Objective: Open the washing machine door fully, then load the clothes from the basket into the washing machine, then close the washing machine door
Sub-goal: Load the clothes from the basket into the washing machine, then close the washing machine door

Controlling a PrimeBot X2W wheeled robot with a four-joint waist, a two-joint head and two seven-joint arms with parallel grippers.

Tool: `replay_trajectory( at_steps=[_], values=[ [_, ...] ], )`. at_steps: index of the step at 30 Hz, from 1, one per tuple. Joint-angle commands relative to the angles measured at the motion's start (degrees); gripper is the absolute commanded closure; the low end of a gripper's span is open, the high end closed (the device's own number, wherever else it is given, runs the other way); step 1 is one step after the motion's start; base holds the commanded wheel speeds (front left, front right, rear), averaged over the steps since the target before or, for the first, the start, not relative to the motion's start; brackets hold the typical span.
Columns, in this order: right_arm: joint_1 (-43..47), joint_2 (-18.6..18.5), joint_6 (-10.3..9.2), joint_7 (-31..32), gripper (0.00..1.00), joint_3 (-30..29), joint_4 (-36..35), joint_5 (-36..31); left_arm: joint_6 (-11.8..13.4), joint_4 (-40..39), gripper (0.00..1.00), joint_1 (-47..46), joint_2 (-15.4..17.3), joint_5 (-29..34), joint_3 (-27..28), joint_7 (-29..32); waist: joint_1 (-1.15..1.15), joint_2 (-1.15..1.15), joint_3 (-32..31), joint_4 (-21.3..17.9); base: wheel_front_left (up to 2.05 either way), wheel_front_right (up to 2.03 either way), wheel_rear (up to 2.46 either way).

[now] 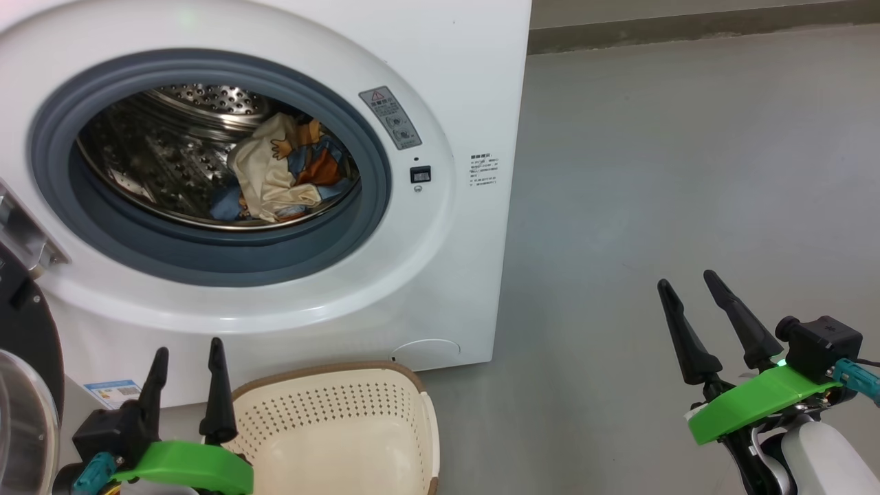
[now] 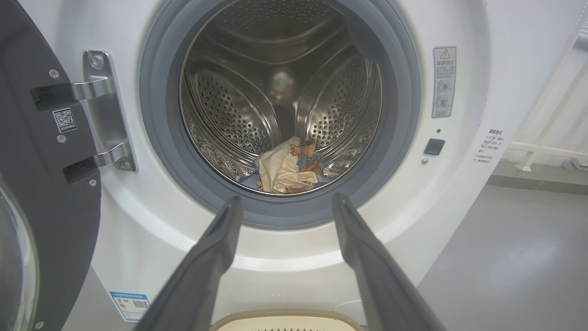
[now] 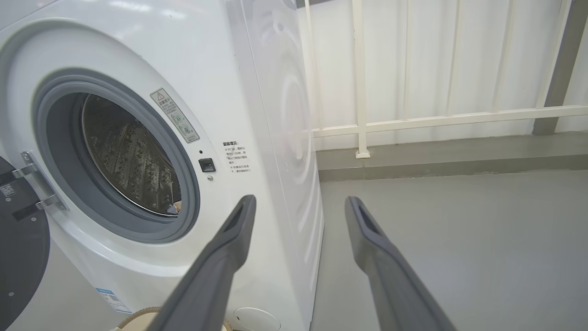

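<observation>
The white washing machine (image 1: 447, 82) stands with its black door (image 1: 20, 330) swung wide to the left on steel hinges (image 2: 103, 110). Cream and blue clothes (image 1: 282, 175) with orange figures lie at the bottom of the steel drum (image 2: 280, 82). The cream basket (image 1: 344, 426) sits on the floor before the machine, nothing showing inside it. My left gripper (image 1: 187, 354) hangs open just left of the basket, fingers pointing at the drum mouth. My right gripper (image 1: 689, 282) is open over bare floor, well right of the machine. Both hold nothing.
Grey floor (image 1: 687, 172) stretches to the right of the machine. A white railing (image 3: 450, 119) on a low kerb runs behind it. A blue label (image 2: 131, 303) marks the machine's lower left corner.
</observation>
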Motion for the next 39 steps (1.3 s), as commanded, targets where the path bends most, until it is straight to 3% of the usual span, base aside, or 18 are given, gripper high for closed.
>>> replay_trajectory(
  at_steps=[1, 39],
  values=[
    [0.72, -0.54, 0.08, -0.44, 0.00, 0.67, -1.47, -0.44, 0.43, -1.79, 0.00, -0.56, 0.74, 0.12, 1.62, -0.21, 0.00, 0.00, 0.01, 0.05, 0.00, 0.00, 0.00],
    [0.47, -0.72, 0.08, -0.44, 0.00, 1.67, -0.93, -0.28, -0.24, -2.69, 0.00, -0.11, 0.72, -0.95, 2.00, -0.21, 0.00, 0.00, -0.33, 0.04, 0.00, 0.00, 0.00]
  ],
)
